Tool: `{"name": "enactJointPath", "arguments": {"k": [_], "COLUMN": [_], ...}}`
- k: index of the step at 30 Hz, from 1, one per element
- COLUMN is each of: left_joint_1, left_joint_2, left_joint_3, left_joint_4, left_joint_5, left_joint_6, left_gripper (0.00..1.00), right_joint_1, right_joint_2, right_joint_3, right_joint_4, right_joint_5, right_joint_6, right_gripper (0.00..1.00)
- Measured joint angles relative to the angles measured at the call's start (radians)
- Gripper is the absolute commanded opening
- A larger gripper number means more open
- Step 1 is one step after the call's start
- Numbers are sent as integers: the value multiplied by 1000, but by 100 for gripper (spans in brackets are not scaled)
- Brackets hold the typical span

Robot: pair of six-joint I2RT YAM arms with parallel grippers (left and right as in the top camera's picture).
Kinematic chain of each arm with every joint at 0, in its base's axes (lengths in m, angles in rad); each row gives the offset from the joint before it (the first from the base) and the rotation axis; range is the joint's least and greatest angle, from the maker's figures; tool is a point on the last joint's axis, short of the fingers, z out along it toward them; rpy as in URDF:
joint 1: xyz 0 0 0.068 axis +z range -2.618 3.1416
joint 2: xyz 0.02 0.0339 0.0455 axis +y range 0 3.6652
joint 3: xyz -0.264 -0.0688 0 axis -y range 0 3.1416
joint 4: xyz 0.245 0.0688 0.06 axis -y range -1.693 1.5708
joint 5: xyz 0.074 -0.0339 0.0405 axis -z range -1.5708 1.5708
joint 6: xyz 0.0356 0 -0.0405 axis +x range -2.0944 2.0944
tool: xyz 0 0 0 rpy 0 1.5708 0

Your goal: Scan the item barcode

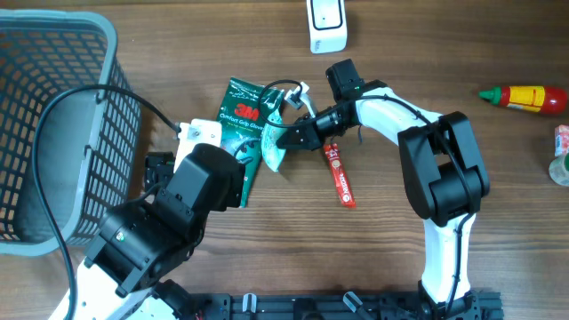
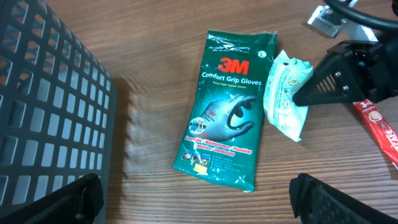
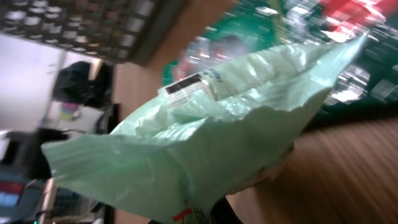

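Observation:
My right gripper (image 1: 284,138) is shut on a pale green plastic pouch (image 1: 273,147), holding it tilted just above the table. In the right wrist view the pouch (image 3: 205,143) fills the frame, with a small white printed label (image 3: 189,87) on its upper face and one dark finger (image 3: 225,214) under it. The left wrist view shows the pouch (image 2: 283,93) pinched by the black right gripper (image 2: 301,98). A green 3M gloves pack (image 2: 227,106) lies flat beside it. My left gripper (image 2: 199,205) stands wide open above bare wood, near the pack's lower end. A white scanner (image 1: 326,22) stands at the far edge.
A grey mesh basket (image 1: 53,124) fills the left side, close to my left arm. A red tube (image 1: 339,176) lies right of the pouch. A ketchup bottle (image 1: 524,96) lies at the far right. A black cable (image 1: 133,98) runs over the basket's rim.

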Motion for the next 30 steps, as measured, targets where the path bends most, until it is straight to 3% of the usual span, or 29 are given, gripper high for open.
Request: {"name": "enactJointPath", "arguments": {"k": [3, 5, 8, 10, 16, 24, 30], "left_joint_1": [0, 0, 0, 0, 0, 0, 0], "left_joint_2": [0, 0, 0, 0, 0, 0, 0], "left_joint_3": [0, 0, 0, 0, 0, 0, 0], "left_joint_4": [0, 0, 0, 0, 0, 0, 0], "left_joint_5": [0, 0, 0, 0, 1, 2, 2], "left_joint_6": [0, 0, 0, 0, 0, 0, 0], "left_gripper": [100, 100, 100, 100, 100, 100, 100], "right_joint_1": [0, 0, -6, -17, -65, -117, -66], "right_joint_2": [0, 0, 0, 0, 0, 0, -6], "right_joint_3": [0, 0, 0, -1, -2, -3, -3], "right_joint_4": [2, 4, 3, 3, 3, 91, 142], "right_joint_5": [36, 52, 97, 135, 167, 101, 199], "right_joint_6": [29, 43, 61, 82, 129, 246, 365], "right_gripper": [10, 27, 43, 70, 100, 100, 100]}}
